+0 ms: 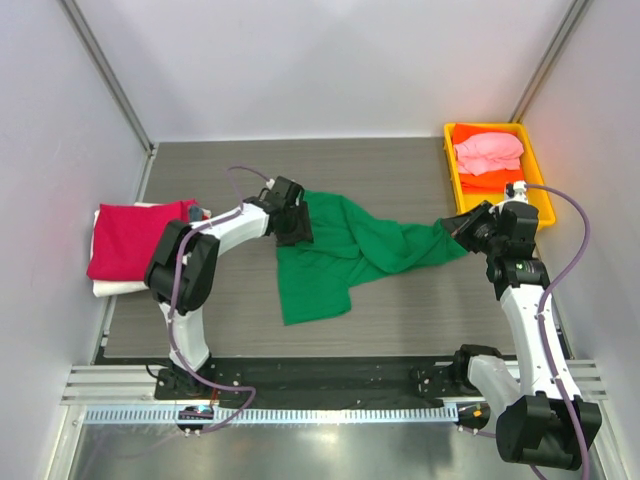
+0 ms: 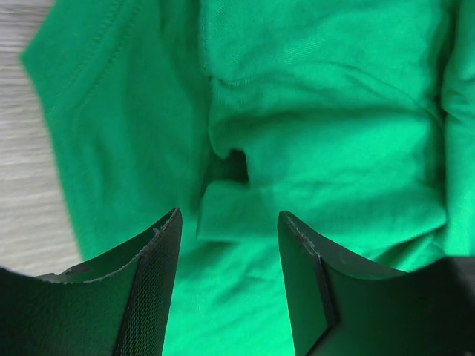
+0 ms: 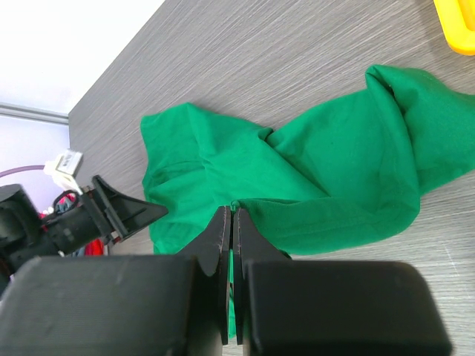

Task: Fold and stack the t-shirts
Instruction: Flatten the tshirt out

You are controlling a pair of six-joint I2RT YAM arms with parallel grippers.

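A bright green t-shirt (image 1: 340,255) lies crumpled across the middle of the table, stretched from centre-left up to the right. My left gripper (image 1: 291,222) is open over its left end; in the left wrist view (image 2: 228,222) the jaws stand apart just above the green cloth (image 2: 319,126). My right gripper (image 1: 462,226) is shut on the shirt's right edge (image 3: 334,170), the jaws (image 3: 231,215) pinching a thin fold. A crimson shirt (image 1: 132,238) lies folded on a white one (image 1: 110,288) at the left. Pink (image 1: 488,152) and orange (image 1: 478,183) shirts lie in the tray.
A yellow plastic tray (image 1: 545,200) stands at the back right beside my right arm. The folded stack lies at the table's left edge. White walls close the back and sides. Bare grey table (image 1: 400,320) shows in front of the green shirt.
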